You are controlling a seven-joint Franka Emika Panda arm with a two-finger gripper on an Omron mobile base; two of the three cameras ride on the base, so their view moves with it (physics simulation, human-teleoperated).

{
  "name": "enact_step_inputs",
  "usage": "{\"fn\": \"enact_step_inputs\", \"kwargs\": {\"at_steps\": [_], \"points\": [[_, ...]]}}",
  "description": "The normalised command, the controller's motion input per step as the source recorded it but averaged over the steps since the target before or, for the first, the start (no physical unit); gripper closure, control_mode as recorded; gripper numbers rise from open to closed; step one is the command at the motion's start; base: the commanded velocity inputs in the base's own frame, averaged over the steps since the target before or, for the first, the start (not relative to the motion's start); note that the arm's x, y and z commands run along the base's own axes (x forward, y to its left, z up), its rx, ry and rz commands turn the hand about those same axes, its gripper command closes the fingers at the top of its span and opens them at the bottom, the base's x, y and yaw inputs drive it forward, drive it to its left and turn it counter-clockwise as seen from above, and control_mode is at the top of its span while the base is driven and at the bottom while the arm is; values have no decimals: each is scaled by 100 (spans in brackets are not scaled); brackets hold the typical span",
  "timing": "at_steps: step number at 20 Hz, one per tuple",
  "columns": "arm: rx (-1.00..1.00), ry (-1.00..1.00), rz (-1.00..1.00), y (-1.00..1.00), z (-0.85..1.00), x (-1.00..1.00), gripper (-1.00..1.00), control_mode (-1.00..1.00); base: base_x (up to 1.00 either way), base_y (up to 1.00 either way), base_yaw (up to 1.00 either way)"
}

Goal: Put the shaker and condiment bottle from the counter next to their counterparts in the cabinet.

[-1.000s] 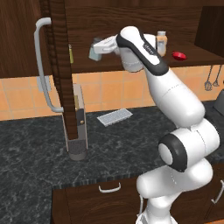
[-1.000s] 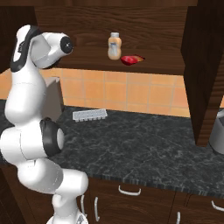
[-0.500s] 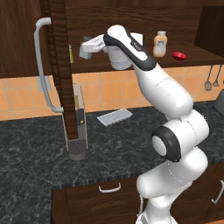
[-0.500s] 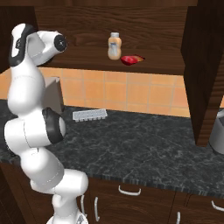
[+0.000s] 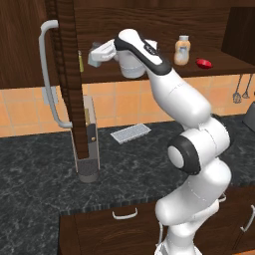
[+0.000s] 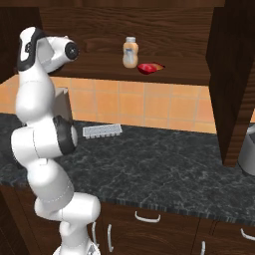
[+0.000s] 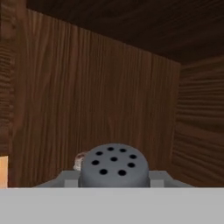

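In the hand view the shaker's grey holed cap (image 7: pixel 113 165) stands upright between my fingertips, and my gripper (image 7: pixel 113 176) is shut on the shaker, facing the cabinet's wooden left side wall (image 7: pixel 100 96). From the left base view my gripper (image 5: pixel 95 53) is over the left end of the cabinet shelf (image 5: pixel 159 74), just right of the slim olive-yellow counterpart shaker (image 5: pixel 79 61). The red condiment bottle (image 5: pixel 203 63) lies on the same shelf beside the tan counterpart bottle (image 5: pixel 182 51); both also appear in the right base view, the condiment bottle (image 6: pixel 149 67) right of the tan bottle (image 6: pixel 130 52).
The open cabinet door (image 5: pixel 64 74) with its grey bar handle (image 5: pixel 50 74) stands edge-on left of my hand. On the black counter (image 5: pixel 40 184) are a tall grey block (image 5: pixel 88 149) and a flat grey tray (image 5: pixel 130 133). Utensils (image 5: pixel 240 92) hang at right.
My arm has swung left along the shelf with the shaker in its grip, bringing the hand closer to the olive-yellow shaker. The bottles have not moved.
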Motion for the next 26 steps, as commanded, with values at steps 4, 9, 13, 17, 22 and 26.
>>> {"fn": "enact_step_inputs", "kwargs": {"at_steps": [4, 9, 13, 17, 22, 26], "points": [[0, -6, 3, 5, -16, 30, 100, -100, 0, 0, 0], [-5, 0, 2, 4, -6, 24, 100, -100, 0, 0, 0], [-5, 0, 2, 7, 0, 23, 100, -100, 0, 0, 0], [-3, 0, 3, 16, 0, 23, 100, -100, 0, 0, 0], [-2, 0, 4, 20, 0, 14, -100, -100, 0, 0, 0], [-1, 0, 4, 2, 0, 13, -100, -100, 0, 0, 0]]}}
